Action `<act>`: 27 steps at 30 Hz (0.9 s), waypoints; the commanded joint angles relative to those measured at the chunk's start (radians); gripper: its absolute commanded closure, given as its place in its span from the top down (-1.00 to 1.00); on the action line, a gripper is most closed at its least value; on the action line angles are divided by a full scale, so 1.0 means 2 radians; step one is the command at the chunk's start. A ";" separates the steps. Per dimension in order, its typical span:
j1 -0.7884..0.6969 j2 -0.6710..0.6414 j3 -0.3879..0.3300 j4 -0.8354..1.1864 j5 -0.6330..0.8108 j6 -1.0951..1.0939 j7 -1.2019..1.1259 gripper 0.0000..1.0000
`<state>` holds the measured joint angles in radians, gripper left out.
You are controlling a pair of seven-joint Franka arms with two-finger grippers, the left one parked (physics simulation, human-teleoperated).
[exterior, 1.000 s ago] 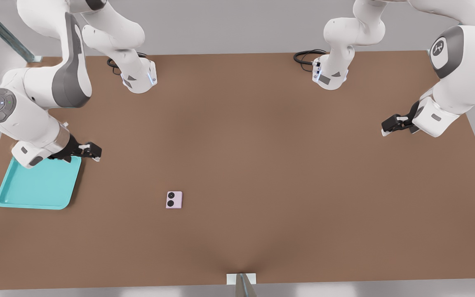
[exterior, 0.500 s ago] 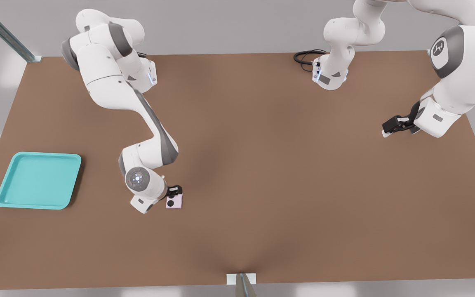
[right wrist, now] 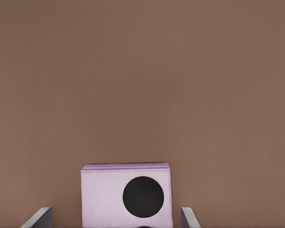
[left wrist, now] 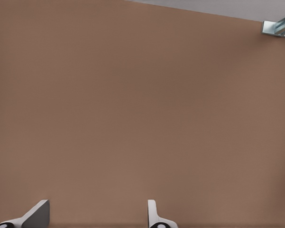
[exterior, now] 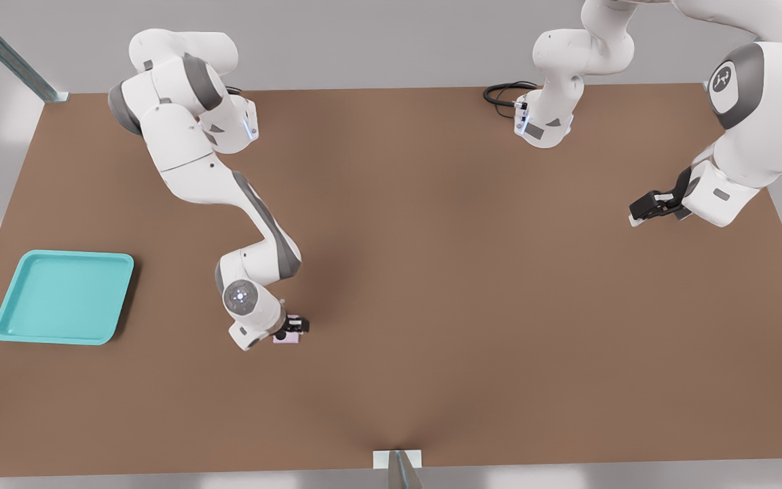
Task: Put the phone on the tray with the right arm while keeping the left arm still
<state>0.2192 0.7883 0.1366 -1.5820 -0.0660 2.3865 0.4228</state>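
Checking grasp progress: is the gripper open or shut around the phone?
Open: the gripper fingertips stand apart from the phone, gaps visible either side.

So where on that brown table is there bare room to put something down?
Bare brown table stretches wide between the phone and the front view's right edge, and between the phone and the tray. It is crowded only where the claw straddles the phone, fingers apart.
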 commanded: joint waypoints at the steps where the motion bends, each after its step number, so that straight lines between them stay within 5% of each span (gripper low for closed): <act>1: -0.003 -0.001 0.002 -0.009 0.001 0.044 0.026 1.00; 22: -0.009 0.013 0.002 -0.014 0.003 0.055 -0.022 1.00; 24: -0.009 0.013 0.002 -0.014 0.003 0.054 -0.022 0.70; 27: -0.009 0.012 0.001 -0.014 0.003 0.052 -0.022 0.57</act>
<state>0.2010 0.8139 0.1400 -1.6097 -0.0583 2.4921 0.4037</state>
